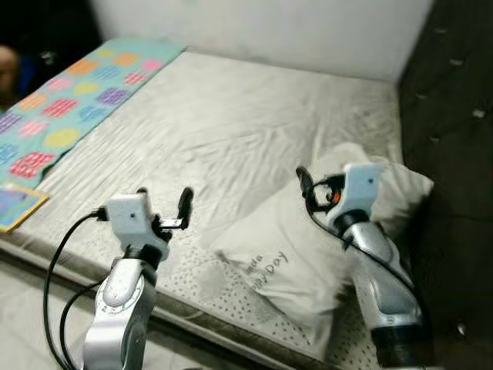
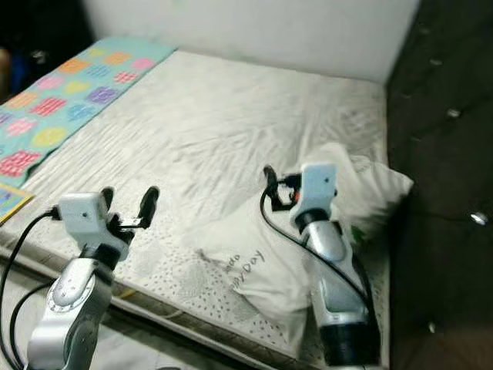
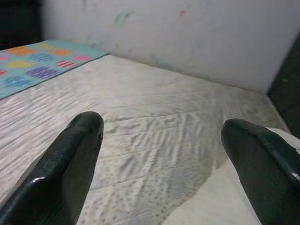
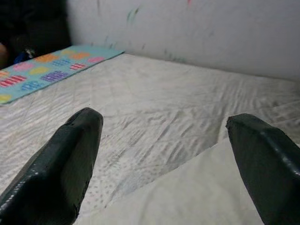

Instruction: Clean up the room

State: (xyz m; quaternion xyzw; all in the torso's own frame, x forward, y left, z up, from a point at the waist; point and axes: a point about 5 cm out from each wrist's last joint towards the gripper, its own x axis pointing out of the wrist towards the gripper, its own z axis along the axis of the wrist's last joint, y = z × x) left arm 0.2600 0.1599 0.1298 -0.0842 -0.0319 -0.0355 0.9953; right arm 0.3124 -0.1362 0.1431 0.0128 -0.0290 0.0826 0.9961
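Note:
A white pillow [image 1: 281, 258] with grey lettering lies on the near right part of the bare mattress [image 1: 231, 116], against the dark headboard. My right gripper [image 1: 322, 189] hovers just above the pillow's upper side, fingers open with nothing between them; its wrist view looks over the pillow [image 4: 197, 192] and down the mattress. My left gripper [image 1: 163, 199] is open and empty over the mattress's near edge, left of the pillow, whose corner [image 3: 220, 204] lies by one finger. Black cables run along both silver arms.
A turquoise blanket [image 1: 69, 100] with coloured squares and circles covers the bed's left side. A flat book [image 1: 15, 204] lies on its near left corner. The dark tufted headboard [image 1: 454, 116] walls the right side, and a white wall [image 1: 269, 31] stands behind.

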